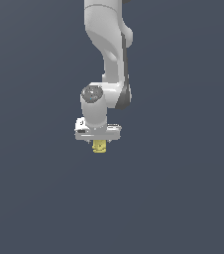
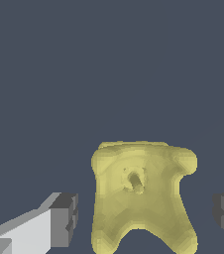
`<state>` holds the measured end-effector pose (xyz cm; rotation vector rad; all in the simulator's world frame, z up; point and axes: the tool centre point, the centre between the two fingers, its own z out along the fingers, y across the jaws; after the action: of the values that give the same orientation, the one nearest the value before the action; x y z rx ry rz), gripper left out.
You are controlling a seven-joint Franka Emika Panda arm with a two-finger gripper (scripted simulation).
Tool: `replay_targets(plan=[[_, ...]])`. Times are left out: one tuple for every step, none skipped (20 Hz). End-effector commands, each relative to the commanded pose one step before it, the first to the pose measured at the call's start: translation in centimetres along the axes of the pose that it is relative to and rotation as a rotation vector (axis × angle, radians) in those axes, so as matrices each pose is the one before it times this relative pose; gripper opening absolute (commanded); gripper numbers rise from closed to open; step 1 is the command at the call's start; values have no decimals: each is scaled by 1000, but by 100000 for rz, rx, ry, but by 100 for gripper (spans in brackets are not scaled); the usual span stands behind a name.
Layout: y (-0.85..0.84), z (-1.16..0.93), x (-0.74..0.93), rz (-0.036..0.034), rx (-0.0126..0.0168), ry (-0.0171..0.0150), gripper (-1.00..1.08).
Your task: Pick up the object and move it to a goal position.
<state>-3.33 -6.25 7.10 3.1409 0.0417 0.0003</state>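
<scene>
Object (image 2: 141,198) | between end effector (image 2: 146,216) fingers (image 2: 64,221) | untouched

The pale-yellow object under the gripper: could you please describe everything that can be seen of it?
The pale-yellow object is a small, blocky lump, matte and softly rounded, much smaller than the gripper above it. In the wrist view it has a wide top with bulging corners, a small dimple near its middle, and a notch cut into one edge between two flaring lobes. It sits between the two dark finger pads, with a visible gap on each side, so neither touches it. In the exterior view it shows just beneath the hand.
</scene>
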Motion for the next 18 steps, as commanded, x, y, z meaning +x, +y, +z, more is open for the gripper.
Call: replay_targets(plan=[[-12, 1302, -99, -68, 25, -64, 100], [12, 466, -15, 0, 0, 0, 100], [11, 399, -6, 0, 0, 0, 100], [-22, 312, 7, -58, 11, 36, 100], [10, 262, 14, 0, 0, 0, 100], [9, 194, 21, 0, 0, 0, 100], [7, 130, 24, 0, 0, 0, 100], [5, 73, 20, 0, 0, 0, 100], [2, 23, 8, 0, 0, 0, 100], [0, 0, 0, 0, 0, 0, -100], [0, 0, 0, 0, 0, 0, -100], [0, 0, 0, 0, 0, 0, -100], [0, 0, 0, 0, 0, 0, -100], [0, 0, 0, 0, 0, 0, -100], [0, 0, 0, 0, 0, 0, -100], [0, 0, 0, 0, 0, 0, -100], [0, 0, 0, 0, 0, 0, -100], [0, 0, 0, 0, 0, 0, -100]])
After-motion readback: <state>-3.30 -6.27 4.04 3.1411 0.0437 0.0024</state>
